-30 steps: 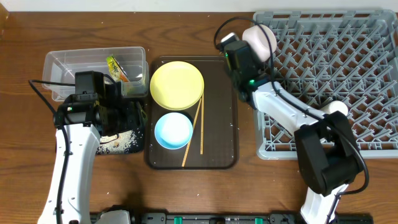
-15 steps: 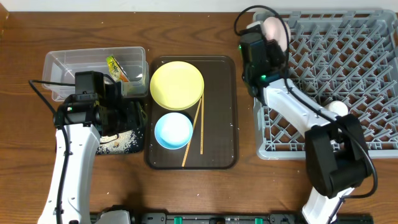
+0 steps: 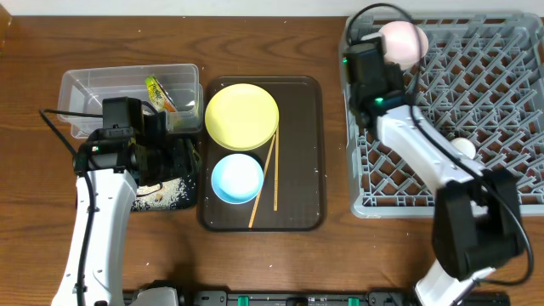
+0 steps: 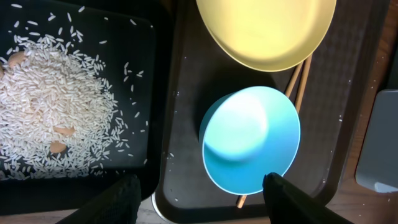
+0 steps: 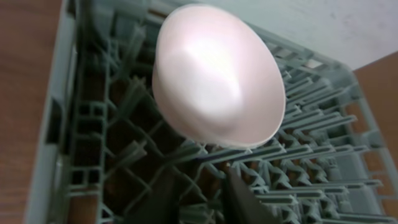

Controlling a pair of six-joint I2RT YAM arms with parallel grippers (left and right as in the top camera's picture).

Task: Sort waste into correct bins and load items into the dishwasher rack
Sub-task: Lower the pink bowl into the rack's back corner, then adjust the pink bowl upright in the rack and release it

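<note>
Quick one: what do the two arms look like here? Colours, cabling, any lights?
Both arms alike: left arm and right arm have white tubular links with boxy black joint and wrist housings. A thin black cable loops off the left wrist; another arcs over the right. A green light glows on the right wrist housing. The fingers are dark.

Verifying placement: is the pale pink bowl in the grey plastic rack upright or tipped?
Upright: pale pink bowl sits level among corner pegs of grey plastic rack.
</note>
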